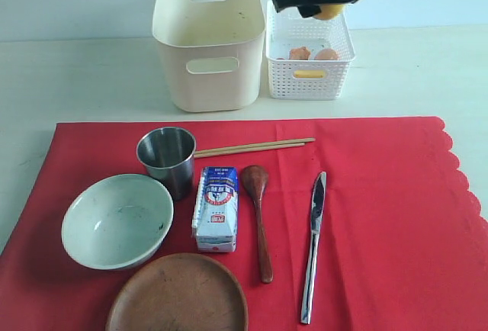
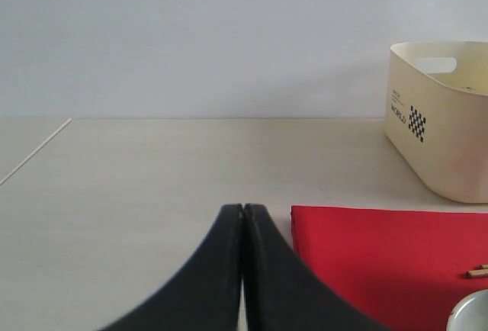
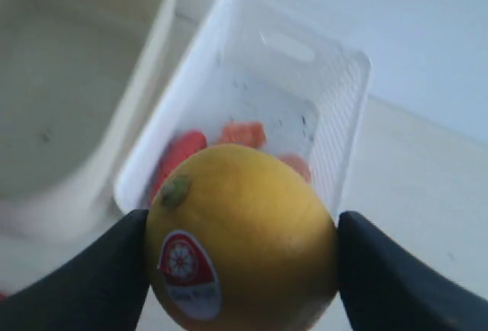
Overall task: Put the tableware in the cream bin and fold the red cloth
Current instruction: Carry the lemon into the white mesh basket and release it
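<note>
A lemon (image 3: pixel 252 194) is clamped in the right gripper (image 3: pixel 242 228) above the basket (image 1: pixel 309 79); the left gripper (image 2: pixel 242 210) is closed, empty. The slick, rigid cup (image 1: pixel 166 155) seems best gripped by its rim.

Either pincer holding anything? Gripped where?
Right pincer holds the round yellow lemon with a sticker, clamped across its two opposite sides, over the white lattice plastic basket. Left pincer is shut and empty.

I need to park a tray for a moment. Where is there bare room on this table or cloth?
The red cloth is bare from the knife to its scalloped edge. The table left of the cream bin is bare too. Crowded: the cloth's left half, where cup, bowl, plate, carton and spoon sit close.
</note>
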